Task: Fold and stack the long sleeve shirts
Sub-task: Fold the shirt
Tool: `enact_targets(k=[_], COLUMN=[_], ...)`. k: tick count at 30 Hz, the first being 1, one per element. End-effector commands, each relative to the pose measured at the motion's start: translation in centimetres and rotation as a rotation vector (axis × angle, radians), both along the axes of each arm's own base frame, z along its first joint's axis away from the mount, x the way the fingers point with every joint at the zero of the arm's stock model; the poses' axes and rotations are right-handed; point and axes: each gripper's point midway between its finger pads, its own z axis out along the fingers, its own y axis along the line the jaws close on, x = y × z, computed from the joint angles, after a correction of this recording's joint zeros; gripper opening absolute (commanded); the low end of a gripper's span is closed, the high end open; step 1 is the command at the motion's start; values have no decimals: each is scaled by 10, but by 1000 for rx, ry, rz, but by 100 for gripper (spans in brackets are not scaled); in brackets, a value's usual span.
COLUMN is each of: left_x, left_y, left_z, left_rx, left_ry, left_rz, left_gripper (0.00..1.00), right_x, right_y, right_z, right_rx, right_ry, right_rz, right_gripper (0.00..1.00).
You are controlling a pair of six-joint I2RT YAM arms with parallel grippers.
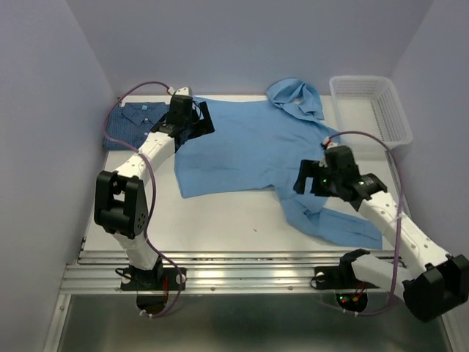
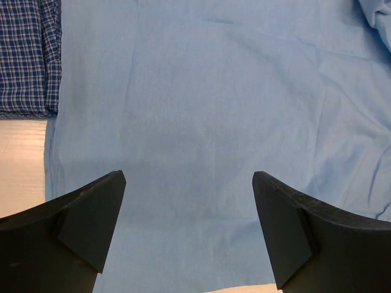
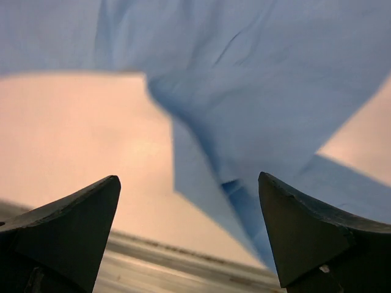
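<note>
Both end effectors are released. We see the left end effector (image 1: 190,117) hovering over the far left edge of the light blue shirt (image 1: 249,147). The right end effector (image 1: 314,180) hovers over its sleeve (image 1: 333,224), which we judge to be the next part to fold in. The shirt lies flat on the desk (image 1: 220,220), long axis left to right, collar apparently at the far right. The checked shirt (image 1: 135,121) lies folded at the far left, probably as the base of the stack.

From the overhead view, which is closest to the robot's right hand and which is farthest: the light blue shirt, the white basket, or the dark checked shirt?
1. Light blue shirt: spread across the middle of the table, lying right under the right hand.
2. White basket: far right corner.
3. Dark checked shirt: far left corner, clearly the farthest.
</note>
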Motion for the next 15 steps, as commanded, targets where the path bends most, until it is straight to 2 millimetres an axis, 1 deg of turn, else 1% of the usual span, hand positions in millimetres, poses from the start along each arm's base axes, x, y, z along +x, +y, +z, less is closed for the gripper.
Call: enact_targets(k=[1,2,3,4,5,6,7,8,10,12,15], left_x=[-7,-10,-11,-12,-15,-17,-19,-21,-24,-27,-28], left_y=[8,10,10,11,14,14,16,17,19,23,25], left_z=[1,3,4,4,1,0,-5,-6,-10,-14,-16], left_rx=[-7,-10,-13,-11,-5,-1,7,11,17,24,33], left_ry=[0,-3,-7,-8,-3,-1,8,13,22,26,30], left_rz=[36,47,48,49,55,54,55,57,67,81,89], left_gripper=[99,99,99,99,99,99,99,99,99,99,99], right_x=[-78,-86,-83,-94,-91,-92,-88,-87,-86,-91,-106], right_y=[62,55,53,48,35,28,21,18,16,8,-3], right_z=[-58,-67,-73,-79,-85,-85,-86,-85,-81,-88,-105], right_rx=[-12,-72,-114,-172,-245,-287,-342,-350,-376,-427,-487], right_ry=[333,388,387,423,415,417,398,396,394,424,496], right_rz=[176,124,85,79,1,-24,-55,-98,-119,-157,-178], right_gripper=[100,100,100,100,100,100,100,100,100,100,100])
